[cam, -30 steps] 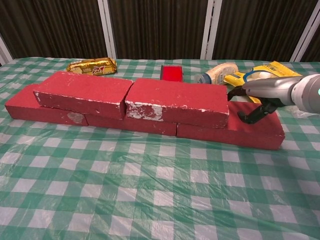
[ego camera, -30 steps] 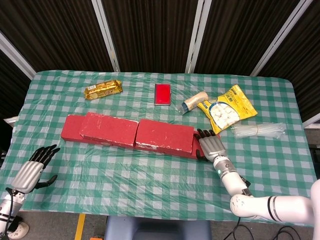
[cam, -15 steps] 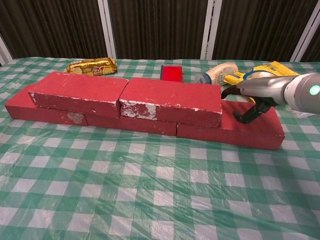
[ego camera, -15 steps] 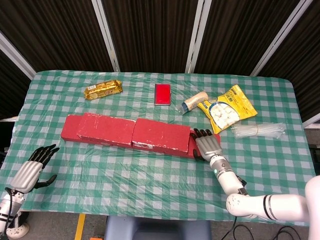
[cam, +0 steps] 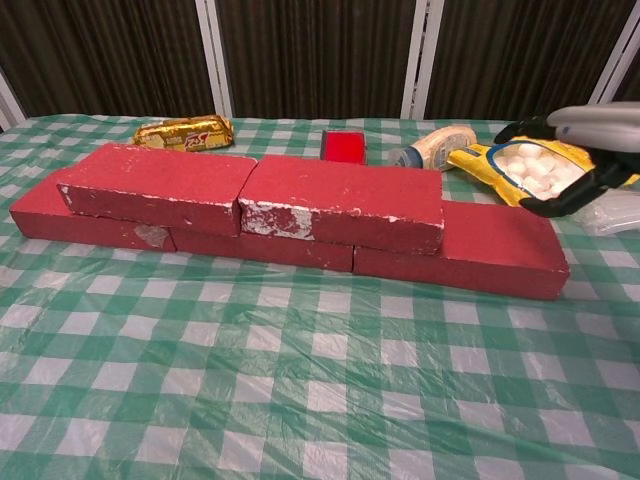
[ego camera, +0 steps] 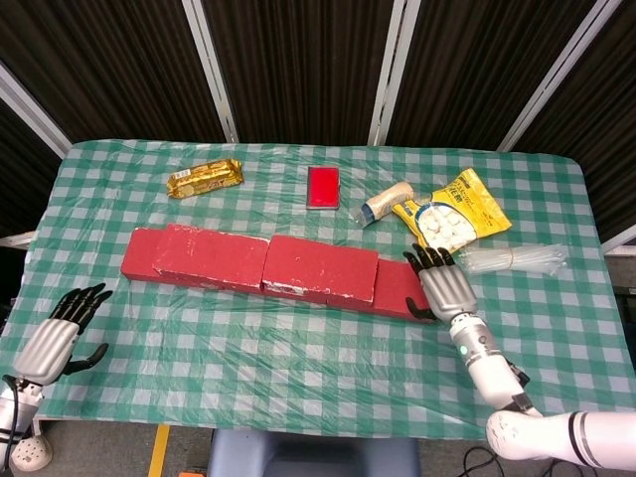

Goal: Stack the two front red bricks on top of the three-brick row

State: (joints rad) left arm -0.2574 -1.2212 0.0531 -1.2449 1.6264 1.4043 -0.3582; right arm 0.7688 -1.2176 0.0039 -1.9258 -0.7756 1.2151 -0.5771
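Two red bricks lie end to end on top of a row of red bricks: the left top brick [ego camera: 212, 257] [cam: 157, 186] and the right top brick [ego camera: 320, 268] [cam: 343, 201]. The bottom row [cam: 490, 250] shows past the right top brick, and its left end [ego camera: 137, 254] pokes out too. My right hand [ego camera: 446, 286] [cam: 580, 150] hovers open just right of the row's right end, touching nothing. My left hand [ego camera: 62, 333] hovers open over the table's front left corner, seen only in the head view.
Behind the bricks lie a gold snack pack [ego camera: 205, 179], a small red box [ego camera: 323, 186], a tipped bottle [ego camera: 386, 204], a yellow bag of white sweets [ego camera: 450, 214] and a clear plastic bundle [ego camera: 512, 260]. A green checked cloth [ego camera: 298, 348] covers the table.
My right hand has drawn back to the right, off the end of the right top brick and away from the row. That brick stays where it was pushed, against the left one.
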